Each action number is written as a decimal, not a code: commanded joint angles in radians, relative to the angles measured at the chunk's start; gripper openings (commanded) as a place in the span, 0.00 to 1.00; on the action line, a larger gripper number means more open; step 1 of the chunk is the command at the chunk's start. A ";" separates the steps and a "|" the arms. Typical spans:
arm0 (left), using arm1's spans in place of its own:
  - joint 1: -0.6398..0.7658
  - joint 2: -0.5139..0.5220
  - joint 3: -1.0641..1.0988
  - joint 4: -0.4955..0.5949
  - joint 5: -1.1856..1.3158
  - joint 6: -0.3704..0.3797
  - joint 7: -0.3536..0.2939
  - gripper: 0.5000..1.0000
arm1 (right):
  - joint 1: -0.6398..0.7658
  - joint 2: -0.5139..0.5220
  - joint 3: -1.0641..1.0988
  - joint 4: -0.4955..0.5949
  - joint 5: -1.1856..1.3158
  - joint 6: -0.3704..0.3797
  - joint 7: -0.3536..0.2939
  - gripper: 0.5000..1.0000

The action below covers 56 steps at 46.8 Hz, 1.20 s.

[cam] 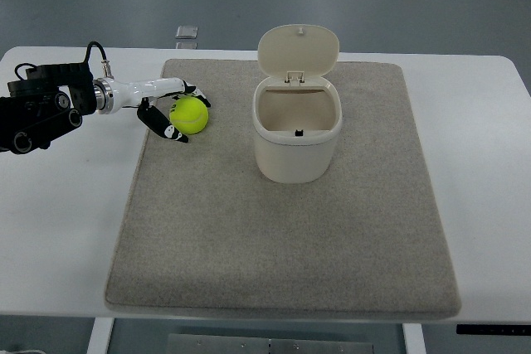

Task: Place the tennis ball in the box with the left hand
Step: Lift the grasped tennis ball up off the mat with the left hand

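A yellow-green tennis ball (190,114) sits on the left part of the grey mat (282,238). My left hand (192,118) reaches in from the left edge, and its white and black fingers (159,124) curl around the ball from above and below. The box (296,162) is a cream bin standing upright to the right of the ball, about a hand's width away. Its flip lid (299,49) stands open at the back, and the inside looks empty. The right arm does not show.
The mat lies on a white table (58,230) whose near edge runs along the bottom of the picture. A small grey object (187,33) lies at the table's far edge, behind the hand.
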 commanded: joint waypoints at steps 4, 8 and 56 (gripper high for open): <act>0.002 -0.008 -0.001 0.000 0.003 0.003 0.001 0.46 | 0.000 0.000 0.000 0.000 0.000 0.000 0.000 0.80; 0.002 -0.008 -0.001 0.000 0.001 0.003 0.002 0.25 | 0.000 0.000 0.000 0.000 0.000 0.000 0.000 0.80; 0.028 -0.044 -0.195 0.017 -0.161 -0.017 0.024 0.00 | 0.000 0.000 0.000 0.000 0.000 0.000 0.000 0.80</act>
